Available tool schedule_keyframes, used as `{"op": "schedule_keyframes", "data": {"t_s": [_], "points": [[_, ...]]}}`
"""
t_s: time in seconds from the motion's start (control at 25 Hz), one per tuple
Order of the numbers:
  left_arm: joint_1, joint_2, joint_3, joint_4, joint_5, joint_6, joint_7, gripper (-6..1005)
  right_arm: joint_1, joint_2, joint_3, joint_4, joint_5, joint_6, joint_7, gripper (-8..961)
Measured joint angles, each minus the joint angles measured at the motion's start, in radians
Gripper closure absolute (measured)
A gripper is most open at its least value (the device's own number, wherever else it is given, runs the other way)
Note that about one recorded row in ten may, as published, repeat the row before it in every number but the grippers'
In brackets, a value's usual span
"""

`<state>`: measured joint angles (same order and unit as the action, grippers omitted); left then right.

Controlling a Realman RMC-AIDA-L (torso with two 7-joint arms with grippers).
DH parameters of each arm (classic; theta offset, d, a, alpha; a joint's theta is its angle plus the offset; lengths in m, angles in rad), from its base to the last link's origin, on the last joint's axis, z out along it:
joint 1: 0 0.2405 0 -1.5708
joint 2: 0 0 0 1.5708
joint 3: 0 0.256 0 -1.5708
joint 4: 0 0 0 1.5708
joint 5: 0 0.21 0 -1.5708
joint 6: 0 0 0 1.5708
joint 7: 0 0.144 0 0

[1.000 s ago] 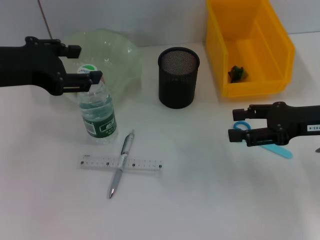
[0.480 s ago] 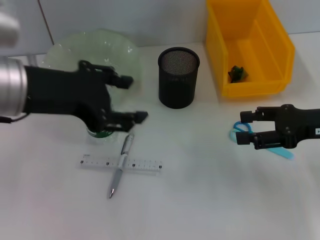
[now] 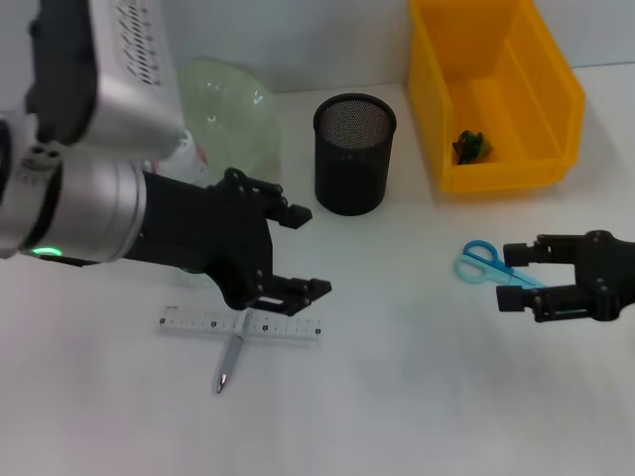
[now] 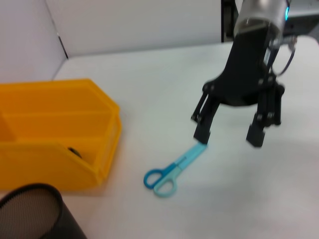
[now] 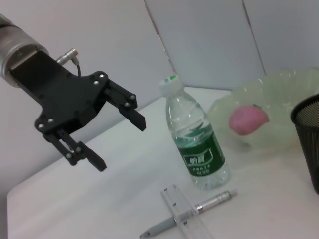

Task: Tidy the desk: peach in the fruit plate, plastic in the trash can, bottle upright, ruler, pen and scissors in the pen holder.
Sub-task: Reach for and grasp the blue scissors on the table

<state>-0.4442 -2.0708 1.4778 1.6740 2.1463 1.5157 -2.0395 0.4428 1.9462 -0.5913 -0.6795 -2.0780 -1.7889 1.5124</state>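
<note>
Left hand [image 3: 306, 253] wide, holding nothing, raised above the table [image 3: 417, 397] just over the pen [image 3: 233, 352] and ruler [image 3: 241, 325]; the right wrist view shows it well off the surface, fingers spread. Pen lies across the ruler, both flat on the table in front of the bottle [image 5: 196, 142]. Bottle stands upright with cap on, next to the fruit plate [image 3: 233, 109]; mostly hidden behind the left arm in the head view. Peach [image 5: 248, 119] sits in the fruit plate. Right hand [image 3: 512, 276] wide, empty, raised above the table's right side, fingertips above the blade end of the scissors [image 3: 488, 264], not touching them. Scissors lie flat, blue handles pointing toward the pen holder [image 3: 354, 154]. Pen holder upright at centre. Yellow trash can [image 3: 496, 94] at the back right with a small green and dark item [image 3: 470, 145] inside.
</note>
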Motion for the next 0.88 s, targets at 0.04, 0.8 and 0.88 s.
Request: {"op": "schedule_keyframes", "data": {"t_s": [0.04,0.8,0.88], "points": [[-0.005,0.0,0.013,-0.001,0.019,-0.003,-0.01,207,-0.006,-0.001,-0.001,-0.003,0.0,-0.002,0.0,153],[0.085,0.005,-0.178,-0.223,-0.268,-0.017,0.074,189,-0.128,0.015,0.222,-0.034,-0.005,-0.055,-0.215,153],[0.076,0.008,-0.329,-0.456,-0.406,0.079,0.173,189,-0.135,0.016,0.229,-0.033,-0.005,-0.062,-0.223,153]]}}
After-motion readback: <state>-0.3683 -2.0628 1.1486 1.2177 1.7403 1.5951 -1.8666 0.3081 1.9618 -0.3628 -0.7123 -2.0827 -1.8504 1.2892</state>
